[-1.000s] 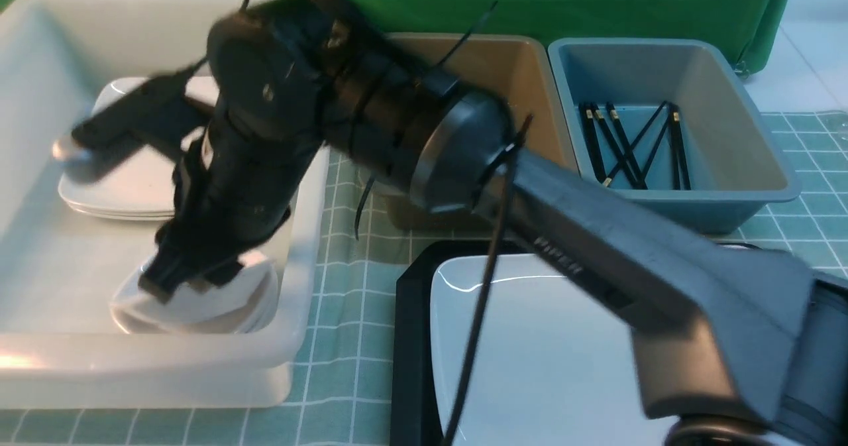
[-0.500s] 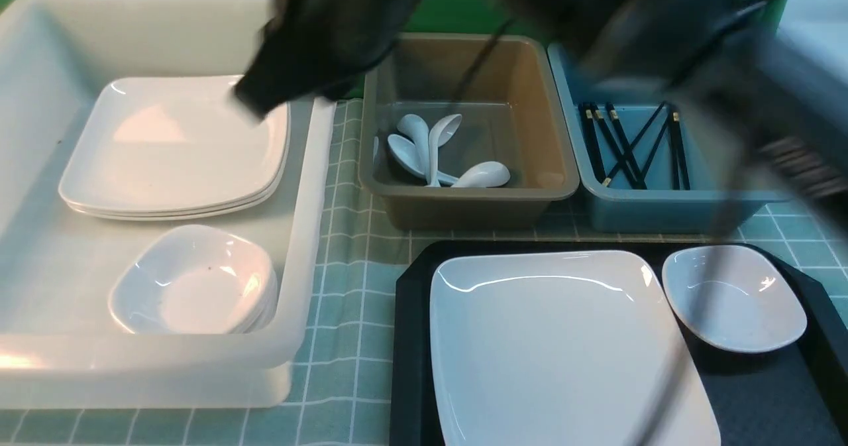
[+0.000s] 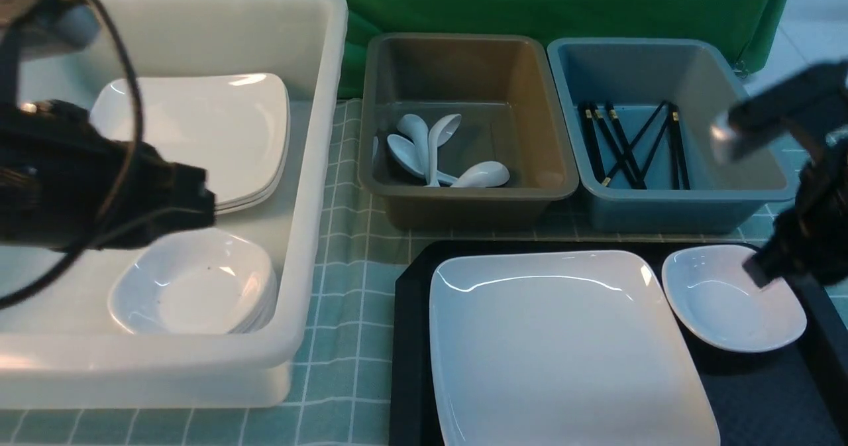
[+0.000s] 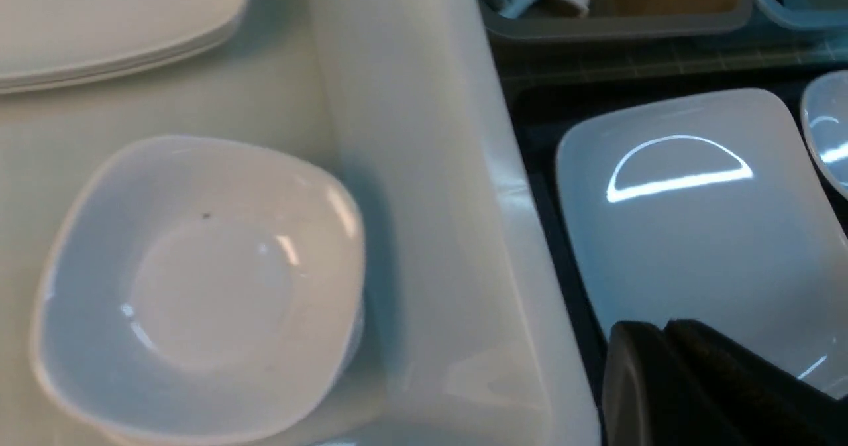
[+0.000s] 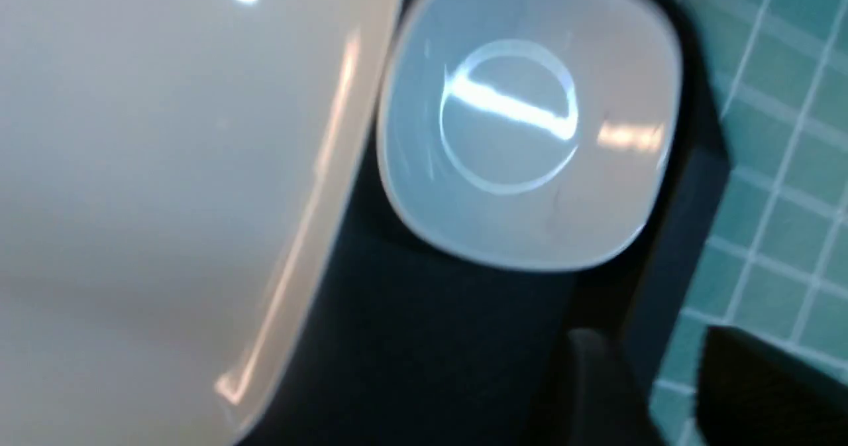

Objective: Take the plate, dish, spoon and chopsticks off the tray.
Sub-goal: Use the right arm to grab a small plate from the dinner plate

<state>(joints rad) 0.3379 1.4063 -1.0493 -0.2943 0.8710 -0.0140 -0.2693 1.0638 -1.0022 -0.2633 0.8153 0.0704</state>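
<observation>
Tray (image 3: 411, 340) with one plate (image 3: 563, 346) and one dish (image 3: 729, 300)

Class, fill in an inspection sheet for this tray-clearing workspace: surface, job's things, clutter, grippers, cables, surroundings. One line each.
Surface: green checked tablecloth, flat.
Job's things: large white square plate and small rounded white dish sit on the black rectangular tray; white soup spoons in the grey-brown tub, black chopsticks in the blue tub, none seen on the tray.
Clutter: stacked plates and stacked dishes in the big white tub.
Grippers: left gripper by the white tub, jaws unclear; right gripper open, empty, beside the dish.
Cables: black cable loops along the left arm.
Surroundings: green backdrop cloth behind the tubs.
</observation>
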